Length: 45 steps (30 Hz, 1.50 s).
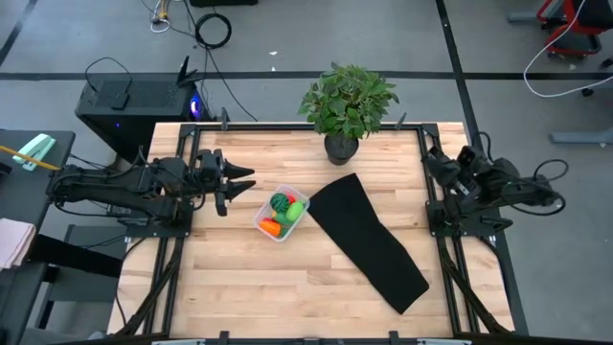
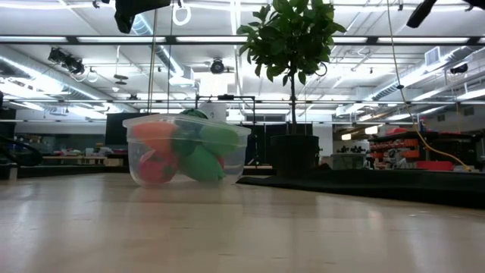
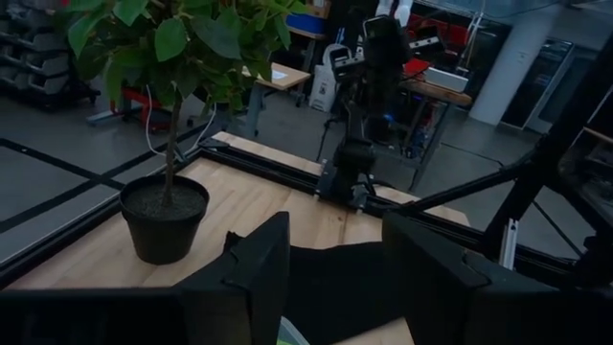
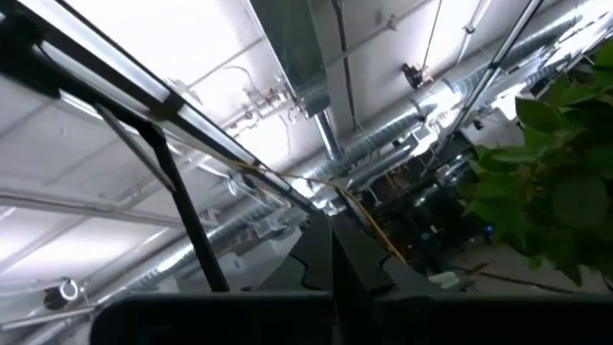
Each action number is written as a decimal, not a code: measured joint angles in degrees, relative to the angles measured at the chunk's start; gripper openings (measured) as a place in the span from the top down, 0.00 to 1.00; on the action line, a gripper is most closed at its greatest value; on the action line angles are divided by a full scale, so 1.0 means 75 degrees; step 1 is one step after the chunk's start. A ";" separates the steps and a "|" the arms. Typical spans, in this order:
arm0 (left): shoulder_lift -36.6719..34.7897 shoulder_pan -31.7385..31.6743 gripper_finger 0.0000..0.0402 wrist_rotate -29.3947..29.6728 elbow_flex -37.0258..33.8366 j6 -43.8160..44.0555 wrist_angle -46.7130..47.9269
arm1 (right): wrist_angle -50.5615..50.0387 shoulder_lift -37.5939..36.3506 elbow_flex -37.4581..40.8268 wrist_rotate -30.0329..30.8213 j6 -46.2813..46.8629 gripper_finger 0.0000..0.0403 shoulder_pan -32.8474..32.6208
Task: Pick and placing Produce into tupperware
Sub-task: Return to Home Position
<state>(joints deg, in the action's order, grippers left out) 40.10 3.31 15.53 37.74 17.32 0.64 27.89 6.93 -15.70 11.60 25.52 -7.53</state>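
Note:
The clear tupperware (image 1: 281,214) stands on the wooden table near its middle, beside the black mat. Inside it lie the toy produce (image 1: 284,209): red, light green, dark green and orange pieces, seen through its wall in the low view (image 2: 186,152). My left gripper (image 1: 241,185) hovers open above the table's left side, just left of the container, touching nothing. Its fingers (image 3: 335,273) frame the mat. My right gripper (image 1: 433,159) is shut and folded back at the table's right edge, its fingers (image 4: 332,264) pointing up at the ceiling.
A leafy potted plant (image 1: 345,107) stands at the table's far edge, just beyond the container. A long black mat (image 1: 369,240) runs slantwise from the middle toward the near right. Bare wood (image 1: 239,278) lies near and left of the container.

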 joint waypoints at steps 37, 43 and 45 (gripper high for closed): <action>0.0003 0.0003 0.57 0.0871 0.0000 0.0235 0.0006 | -0.1231 -0.0923 0.2039 -0.0391 0.0359 1.00 0.0003; 0.0003 0.0003 0.57 0.1043 0.0000 0.0411 0.0002 | -0.1446 -0.0923 0.2036 -0.0439 -0.0461 1.00 0.0342; 0.0003 0.0003 0.57 0.1046 0.0000 0.0411 0.0003 | -0.1613 -0.0923 0.2036 -0.0691 -0.0428 1.00 0.0599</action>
<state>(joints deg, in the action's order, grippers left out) 40.12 3.33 23.38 37.74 20.40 0.67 15.79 0.01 -0.43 6.42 22.31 -3.04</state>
